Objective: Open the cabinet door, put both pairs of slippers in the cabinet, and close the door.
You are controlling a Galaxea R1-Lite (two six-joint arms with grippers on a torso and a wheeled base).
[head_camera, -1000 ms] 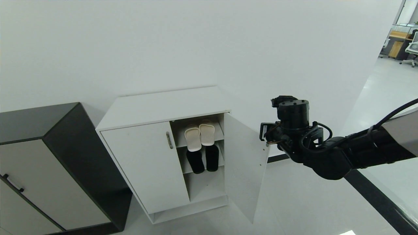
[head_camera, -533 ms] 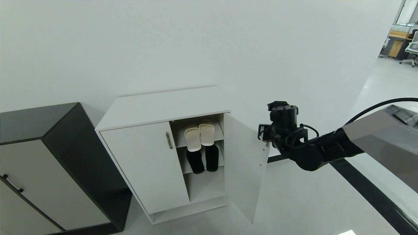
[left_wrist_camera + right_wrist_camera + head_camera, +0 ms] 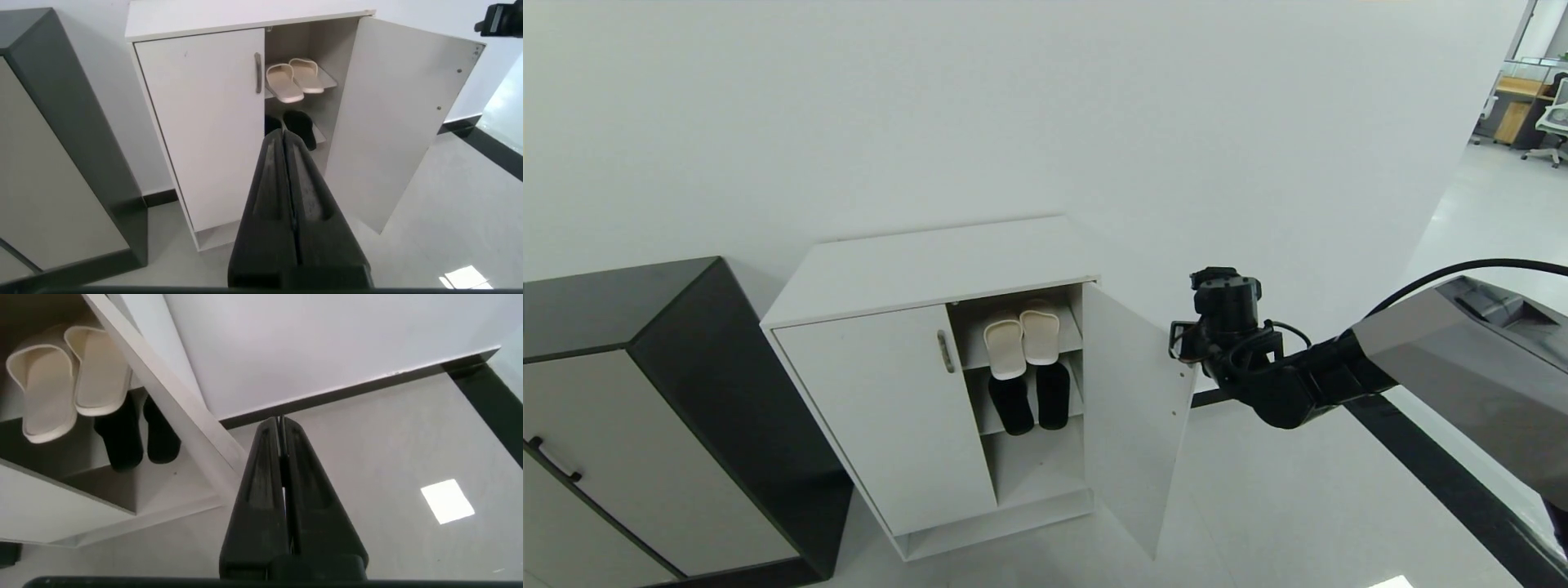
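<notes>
In cabinet (image 3: 931,265), upper slippers (image 3: 1023,341) above lower slippers (image 3: 1031,398), door (image 3: 1131,408) at right

The plain white board cabinet (image 3: 890,408) holds a cream pair of slippers (image 3: 1006,347) and, at their 6 o'clock, a matte black pair of slippers (image 3: 1015,404). At its 9 o'clock stands a black cabinet with pale grey doors (image 3: 670,425). My left gripper (image 3: 285,135) and right gripper (image 3: 281,425) are plain black.

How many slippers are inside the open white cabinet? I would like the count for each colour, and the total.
White slippers: 2
Black slippers: 2
Total: 4 slippers
</notes>
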